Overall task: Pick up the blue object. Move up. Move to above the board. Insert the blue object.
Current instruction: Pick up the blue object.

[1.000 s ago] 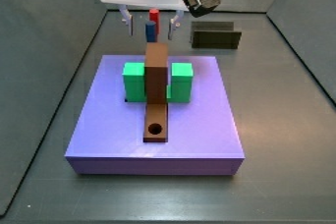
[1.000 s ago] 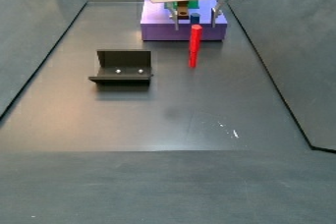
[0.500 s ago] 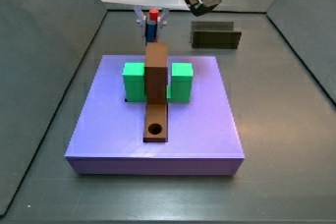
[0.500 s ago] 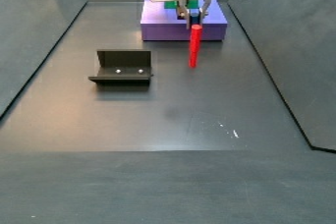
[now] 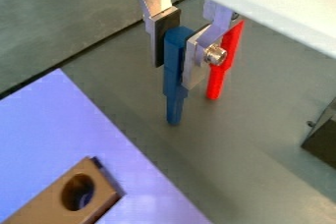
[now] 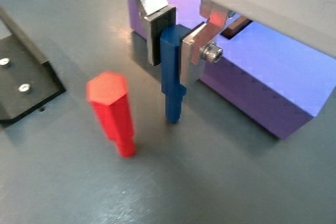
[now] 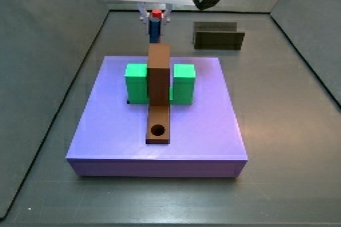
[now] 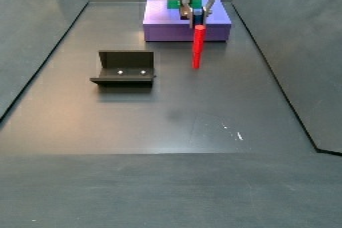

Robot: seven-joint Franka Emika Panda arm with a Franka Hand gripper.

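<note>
The blue object (image 5: 174, 76) stood upright between my tool's (image 5: 179, 39) fingers (image 5: 159, 17), its blue end up in the jaws and its lower tip near or on the table (image 6: 237, 184); contact was unclear. In a wrist view a separate red peg (image 6: 113, 112) stood just beside it. My tool (image 6: 178, 39) was clenched on the blue object (image 6: 172, 71), pads pressed against both sides. In a side view my tool (image 7: 155, 12) sat beyond the far end of the board (image 7: 159, 94), which lay on the purple slab (image 7: 200, 136) between green blocks (image 7: 136, 83).
</note>
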